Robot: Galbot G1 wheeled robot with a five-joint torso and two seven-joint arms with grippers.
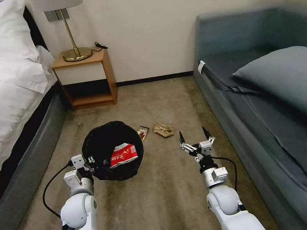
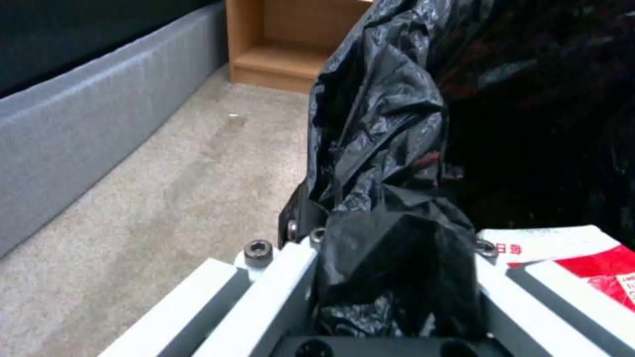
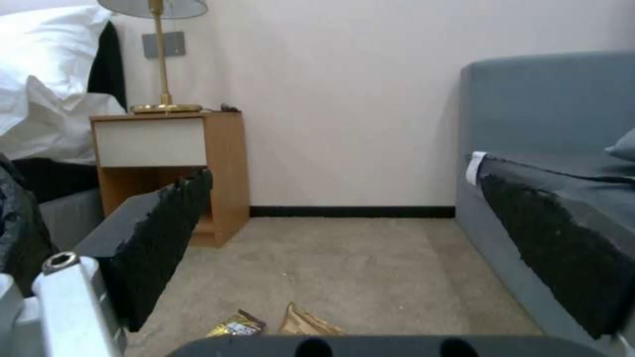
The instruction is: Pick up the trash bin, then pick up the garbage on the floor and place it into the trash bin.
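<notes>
black-lined trash bin (image 1: 113, 151) centre frame, left tool (image 1: 88, 165) clamping rim, catching litter; right tool (image 1: 195, 136) spread wide, empty, lower right of tan paper wad (image 1: 163, 129).

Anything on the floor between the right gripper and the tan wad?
Nothing. In the head view, bare carpet separates the open right gripper from the tan paper wad; the gold-brown wrapper lies beyond the wad, toward the trash bin.

Light: even, soft indoor brightness; source not visible.
Shadows: faint, beneath nightstand (image 1: 86, 81).
Glare: sheen on bag liner (image 2: 377, 114).
Focus: wrist views soft; near gripper parts blurred.
Distortion: head view bows at edges.
</notes>
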